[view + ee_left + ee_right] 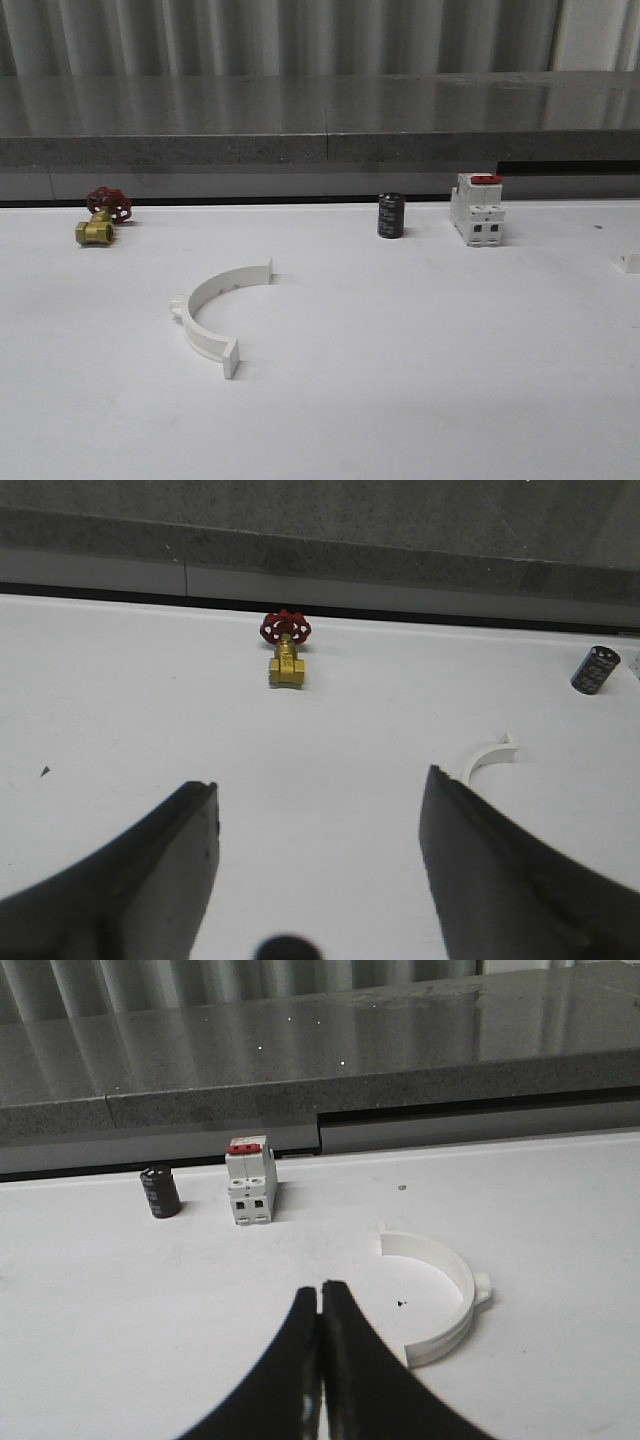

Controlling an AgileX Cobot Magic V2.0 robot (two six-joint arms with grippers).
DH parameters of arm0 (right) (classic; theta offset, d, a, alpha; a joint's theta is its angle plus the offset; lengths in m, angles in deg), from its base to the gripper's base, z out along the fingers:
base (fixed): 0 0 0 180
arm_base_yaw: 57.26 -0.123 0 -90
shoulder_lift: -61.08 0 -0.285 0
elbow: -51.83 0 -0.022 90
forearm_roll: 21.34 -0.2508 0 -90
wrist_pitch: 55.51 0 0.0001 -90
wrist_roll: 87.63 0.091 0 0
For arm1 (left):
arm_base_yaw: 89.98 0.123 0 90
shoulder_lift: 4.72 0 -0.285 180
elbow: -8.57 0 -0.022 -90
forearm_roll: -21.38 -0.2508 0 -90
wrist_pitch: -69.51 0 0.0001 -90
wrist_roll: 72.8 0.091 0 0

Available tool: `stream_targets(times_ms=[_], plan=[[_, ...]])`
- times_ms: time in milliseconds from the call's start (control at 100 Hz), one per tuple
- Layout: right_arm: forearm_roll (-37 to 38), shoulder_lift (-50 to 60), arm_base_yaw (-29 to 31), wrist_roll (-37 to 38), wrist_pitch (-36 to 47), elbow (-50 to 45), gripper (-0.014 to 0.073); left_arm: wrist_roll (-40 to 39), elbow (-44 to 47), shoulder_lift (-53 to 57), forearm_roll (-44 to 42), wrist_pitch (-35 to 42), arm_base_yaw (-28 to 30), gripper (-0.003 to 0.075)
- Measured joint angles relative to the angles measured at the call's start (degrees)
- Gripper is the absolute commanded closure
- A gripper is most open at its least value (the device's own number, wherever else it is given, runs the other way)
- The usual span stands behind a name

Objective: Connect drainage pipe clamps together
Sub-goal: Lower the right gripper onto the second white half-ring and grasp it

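White plastic on a white table (420, 400): one half-ring drainage pipe clamp (215, 305) lies flat toward the left of the table in the front view, its open side facing right, an ear tab on its outer curve and a flat flange at each end. The second half-ring clamp (440, 1295) lies apart from the first — the right wrist view shows it whole, open side turned toward the closed fingers, while the front view catches just a small white piece (629, 263) at the right edge that may be part of it. The left gripper (318, 810) hangs well above bare table with its dark fingers (480, 860) spread wide and nothing between them; beyond them sits a brass valve with a red handwheel (287, 650), and one end of the first clamp shows past the right-hand finger. The right gripper (321, 1305) is also angled down at the table, its fingertips pressed together, pinching nothing, well above the table and clear of the second clamp. Along the back edge stand a black cylindrical capacitor (391, 215) and a white block with a red switch (477, 208) — both also seen from the right wrist.
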Motion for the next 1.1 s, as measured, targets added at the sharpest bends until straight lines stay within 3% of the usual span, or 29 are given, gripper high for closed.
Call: stream_targets(times_ms=[160, 200, 340, 500, 810, 1100], plan=[[0.0, 0.0, 0.0, 0.0, 5.3, 0.0, 0.0658, 0.0, 2.3, 5.5, -1.1, -1.8, 0.0, 0.0698], [0.0, 0.0, 0.0, 0.0, 6.3, 0.0, 0.0658, 0.0, 2.6, 6.0, -1.3, -2.2, 0.0, 0.0741], [0.0, 0.0, 0.0, 0.4, 5.3, 2.0, 0.0658, 0.0, 2.9, 6.4, -2.8, -2.3, 0.0, 0.0741], [0.0, -4.3, 0.0, 1.0, -3.9, 11.2, 0.0658, 0.0, 2.9, 6.4, -3.2, -2.3, 0.0, 0.0741], [0.0, -33.1, 0.0, 1.1, -27.6, 38.0, 0.0658, 0.0, 2.9, 6.4, -3.4, -2.3, 0.0, 0.0741], [0.0, -52.9, 0.0, 1.1, -31.4, 47.1, 0.0657, 0.0, 2.9, 6.4, -3.4, -2.3, 0.0, 0.0741]])
